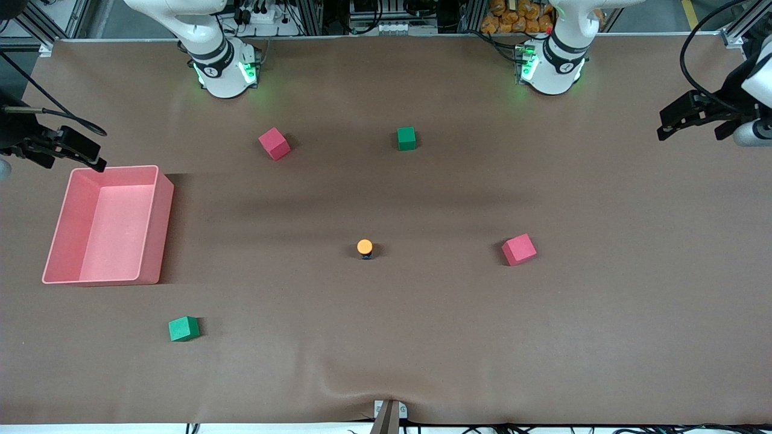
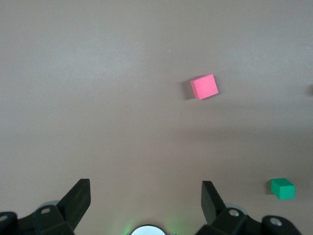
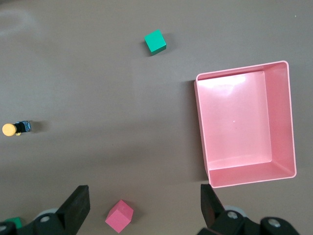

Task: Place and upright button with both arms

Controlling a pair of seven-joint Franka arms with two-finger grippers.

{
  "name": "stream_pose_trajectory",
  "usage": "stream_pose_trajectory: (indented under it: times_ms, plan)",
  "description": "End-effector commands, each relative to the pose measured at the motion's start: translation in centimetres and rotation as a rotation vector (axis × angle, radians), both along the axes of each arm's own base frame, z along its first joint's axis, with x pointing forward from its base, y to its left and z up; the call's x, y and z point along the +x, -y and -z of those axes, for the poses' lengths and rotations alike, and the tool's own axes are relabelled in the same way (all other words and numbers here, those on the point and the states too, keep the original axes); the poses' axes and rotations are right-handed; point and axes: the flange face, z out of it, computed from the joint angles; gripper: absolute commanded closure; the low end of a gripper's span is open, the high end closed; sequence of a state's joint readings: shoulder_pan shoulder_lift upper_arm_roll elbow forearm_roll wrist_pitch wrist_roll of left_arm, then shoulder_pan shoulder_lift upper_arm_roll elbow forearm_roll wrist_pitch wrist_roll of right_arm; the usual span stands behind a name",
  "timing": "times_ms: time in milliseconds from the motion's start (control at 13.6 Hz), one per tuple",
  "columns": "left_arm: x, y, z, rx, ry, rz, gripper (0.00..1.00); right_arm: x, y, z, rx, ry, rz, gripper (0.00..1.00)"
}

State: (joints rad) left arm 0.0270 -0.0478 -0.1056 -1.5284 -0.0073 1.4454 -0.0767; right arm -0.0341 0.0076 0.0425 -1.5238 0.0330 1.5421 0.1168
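Observation:
The button (image 1: 365, 248) stands near the middle of the table, orange cap up over its dark body, and shows small in the right wrist view (image 3: 14, 129). My right gripper (image 1: 90, 154) hangs open and empty at the right arm's end of the table, over the edge of the pink bin that is farther from the front camera; its black fingers (image 3: 78, 203) are spread wide. My left gripper (image 1: 669, 123) hangs open and empty over the left arm's end of the table, its fingers (image 2: 211, 196) also wide apart. Both are well away from the button.
A pink bin (image 1: 158, 229) (image 3: 200, 127) sits at the right arm's end. Two red cubes (image 1: 274, 143) (image 1: 518, 249) and two green cubes (image 1: 406, 138) (image 1: 183, 328) lie scattered around the button. The left wrist view shows a red cube (image 2: 204, 86) and a green cube (image 2: 283, 188).

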Motion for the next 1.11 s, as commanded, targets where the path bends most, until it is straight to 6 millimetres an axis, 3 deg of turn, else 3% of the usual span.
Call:
stream_pose_trajectory:
  times_ms: [0, 1033]
  plan:
    - [-1.49, 0.97, -0.26, -0.002, -0.010, 0.023, 0.00, 0.05, 0.04, -0.36, 0.001, -0.006, -0.012, 0.00]
    - [-0.93, 1.26, 0.14, -0.001, -0.013, -0.010, 0.00, 0.10, 0.20, -0.35, 0.003, -0.006, -0.009, 0.00]
